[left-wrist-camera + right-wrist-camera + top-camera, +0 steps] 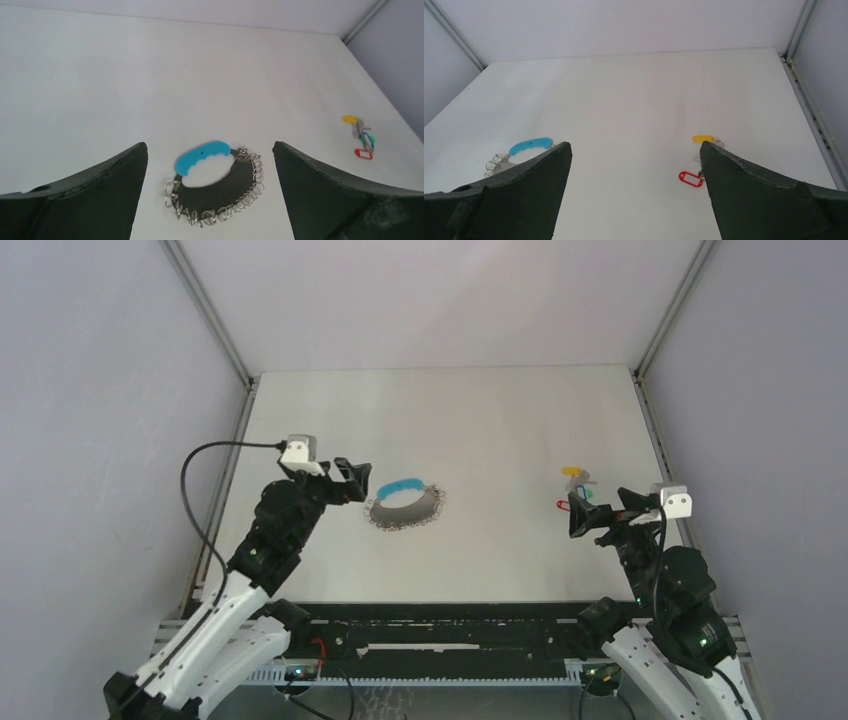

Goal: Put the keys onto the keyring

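**Both grippers open, each near its own item**

The keyring lies flat on the table toward the left of centre. It is a dark loop edged with small silvery rings, with a light blue band along its far side. The left gripper hovers just beside it, with the ring at about 4 o'clock from the fingertips. Its jaws stand wide apart and hold nothing. In the left wrist view the keyring sits at 6 o'clock, centred in the gap between the two dark fingers and touching neither. Its blue band is on the far edge.

The keys lie in a small cluster well apart from the ring, toward the table's right side. They are at roughly 10 o'clock from the right gripper, just beyond its tips. That gripper is also spread wide and empty. In the right wrist view a yellow tag and a red tag show at about 4 o'clock, right against the inner edge of one finger, which hides the rest of the cluster. The keyring peeks out at 8 o'clock.
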`<control>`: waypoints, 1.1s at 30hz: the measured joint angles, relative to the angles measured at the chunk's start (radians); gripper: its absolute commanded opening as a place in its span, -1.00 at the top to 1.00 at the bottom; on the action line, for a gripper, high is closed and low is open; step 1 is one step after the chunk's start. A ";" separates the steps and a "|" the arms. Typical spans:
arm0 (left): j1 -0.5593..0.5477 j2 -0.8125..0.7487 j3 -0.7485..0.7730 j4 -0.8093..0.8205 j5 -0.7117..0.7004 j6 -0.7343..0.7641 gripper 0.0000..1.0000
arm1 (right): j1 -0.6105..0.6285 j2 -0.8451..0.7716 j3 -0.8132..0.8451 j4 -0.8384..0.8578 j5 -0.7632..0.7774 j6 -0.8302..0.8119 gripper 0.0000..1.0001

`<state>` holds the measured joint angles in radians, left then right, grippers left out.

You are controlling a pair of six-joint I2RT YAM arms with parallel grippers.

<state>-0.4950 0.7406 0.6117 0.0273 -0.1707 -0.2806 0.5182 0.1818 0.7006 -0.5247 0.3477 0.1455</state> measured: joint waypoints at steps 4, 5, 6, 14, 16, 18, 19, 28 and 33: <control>0.000 -0.154 -0.004 -0.151 -0.094 -0.104 -0.99 | 0.000 -0.030 0.000 -0.021 0.041 0.000 -1.00; 0.000 -0.188 -0.002 -0.188 -0.113 -0.119 -0.99 | 0.000 -0.036 0.000 -0.023 0.050 0.000 -1.00; 0.000 -0.223 0.006 -0.237 -0.127 -0.129 -0.99 | 0.000 -0.043 0.000 -0.023 0.058 0.000 -1.00; 0.000 -0.425 0.142 -0.495 -0.194 -0.108 -0.99 | 0.000 -0.090 -0.003 -0.031 0.092 0.003 -1.00; 0.000 -0.470 0.151 -0.521 -0.216 -0.066 -0.99 | 0.000 -0.095 -0.006 -0.040 0.090 0.003 -1.00; 0.000 -0.509 0.150 -0.538 -0.235 -0.033 -0.99 | 0.000 -0.103 -0.008 -0.053 0.088 0.004 -1.00; 0.000 -0.533 0.143 -0.539 -0.243 -0.016 -0.99 | 0.000 -0.106 -0.008 -0.059 0.086 0.004 -1.00; 0.037 -0.617 0.054 -0.555 -0.253 0.073 -0.99 | -0.001 -0.116 -0.026 -0.076 0.058 0.004 -1.00; 0.051 -0.618 0.050 -0.562 -0.240 0.102 -0.99 | -0.013 -0.116 -0.027 -0.076 0.042 0.004 -1.00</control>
<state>-0.4435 0.1223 0.6617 -0.5346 -0.4103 -0.1787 0.5056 0.0658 0.6739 -0.6003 0.3901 0.1493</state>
